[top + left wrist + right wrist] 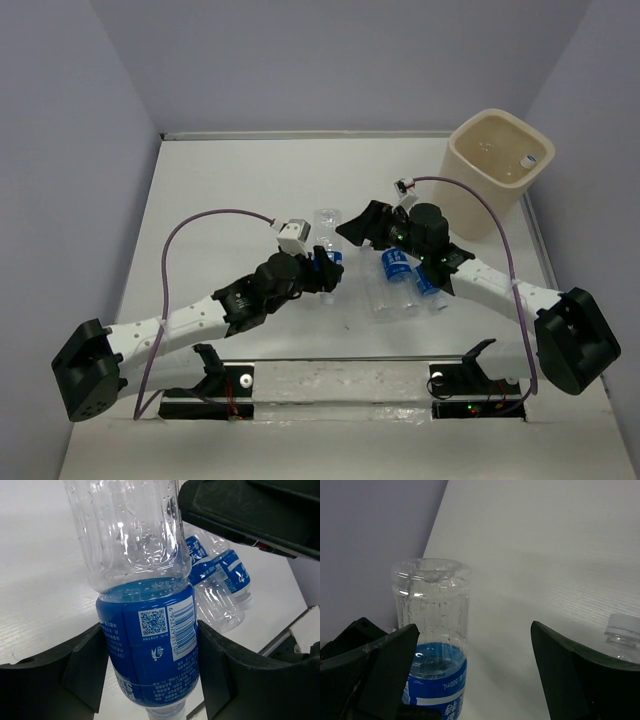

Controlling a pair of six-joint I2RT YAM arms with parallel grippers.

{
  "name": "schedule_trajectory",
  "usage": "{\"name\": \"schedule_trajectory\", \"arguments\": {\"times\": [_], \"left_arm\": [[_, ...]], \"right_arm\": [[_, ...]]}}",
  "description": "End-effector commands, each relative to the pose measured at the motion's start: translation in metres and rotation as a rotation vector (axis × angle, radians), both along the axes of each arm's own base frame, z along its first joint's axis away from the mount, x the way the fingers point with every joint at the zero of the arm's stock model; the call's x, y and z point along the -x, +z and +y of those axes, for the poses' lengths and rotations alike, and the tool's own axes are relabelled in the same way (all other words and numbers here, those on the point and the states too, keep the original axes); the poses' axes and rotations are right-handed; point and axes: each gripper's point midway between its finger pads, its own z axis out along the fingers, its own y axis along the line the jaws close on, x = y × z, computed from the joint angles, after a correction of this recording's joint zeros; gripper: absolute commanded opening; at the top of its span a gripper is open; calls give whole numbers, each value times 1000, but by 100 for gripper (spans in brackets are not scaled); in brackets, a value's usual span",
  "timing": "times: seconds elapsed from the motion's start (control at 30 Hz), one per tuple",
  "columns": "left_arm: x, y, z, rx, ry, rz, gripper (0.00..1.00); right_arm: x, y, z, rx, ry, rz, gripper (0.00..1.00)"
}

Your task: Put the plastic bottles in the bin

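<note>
1. The left gripper (pixel 322 266) clamps a bottle (pixel 327 228) at its blue label, with the bottle's long axis running away from the arms.
2. The bin (pixel 480 200) stands at the far right, well apart from that grip and nearer the right arm.
3. The right gripper (pixel 358 228) hovers just beside the held bottle, its jaws wide apart and empty.

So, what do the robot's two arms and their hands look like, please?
Both arms are alike: the left arm and right arm have white links, black joints and bulky black bases. A thin purple cable loops beside each. The left hand and right hand are black, with two wedge-shaped fingers. A small white box sits at the left wrist.
</note>
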Motion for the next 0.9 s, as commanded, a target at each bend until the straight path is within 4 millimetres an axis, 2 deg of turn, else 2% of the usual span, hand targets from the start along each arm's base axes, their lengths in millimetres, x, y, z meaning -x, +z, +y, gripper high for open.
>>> {"name": "schedule_trajectory", "arguments": {"times": [0.0,0.23,0.3,0.37,0.4,0.43,0.47,0.5,0.53,0.6,0.63,0.7,0.73,0.77,0.8,0.83,0.87], "left_arm": [[6,18,-20,12,-118,-87,61],[10,26,-33,28,-184,-110,61],[13,31,-36,45,-204,-122,61],[13,35,-36,50,-208,-132,63],[13,37,-35,53,-208,-138,68],[13,37,-35,53,-207,-138,74],[13,37,-34,52,-201,-139,80],[13,37,-32,52,-194,-137,94],[12,38,-31,54,-182,-137,99],[12,38,-30,58,-179,-133,99],[12,38,-30,63,-177,-129,99],[13,40,-31,72,-185,-126,99],[14,40,-32,76,-189,-125,99],[14,40,-32,78,-189,-122,99],[15,40,-33,83,-191,-118,99],[15,38,-35,82,-196,-112,99],[16,34,-36,78,-201,-103,99]], "right_arm": [[12,49,29,-152,146,-91,100],[24,56,39,-196,239,-102,100],[21,55,39,-191,228,-103,95],[18,57,37,-179,213,-114,81],[12,65,34,-179,173,-135,62],[7,69,30,-163,144,-164,55],[-2,70,23,-135,79,-176,41],[-8,75,19,-117,47,-195,35],[-12,96,16,-120,21,-234,31],[-26,107,4,-77,-24,-272,27],[-38,129,-8,-67,-72,-325,25],[-54,144,-32,-37,-160,-353,24],[-59,171,-46,-46,-202,-405,24],[-66,185,-61,-27,-248,-443,23],[-80,194,-92,0,-342,-453,23],[-84,208,-108,18,-394,-483,23],[-85,245,-129,54,-465,-579,23]]}}
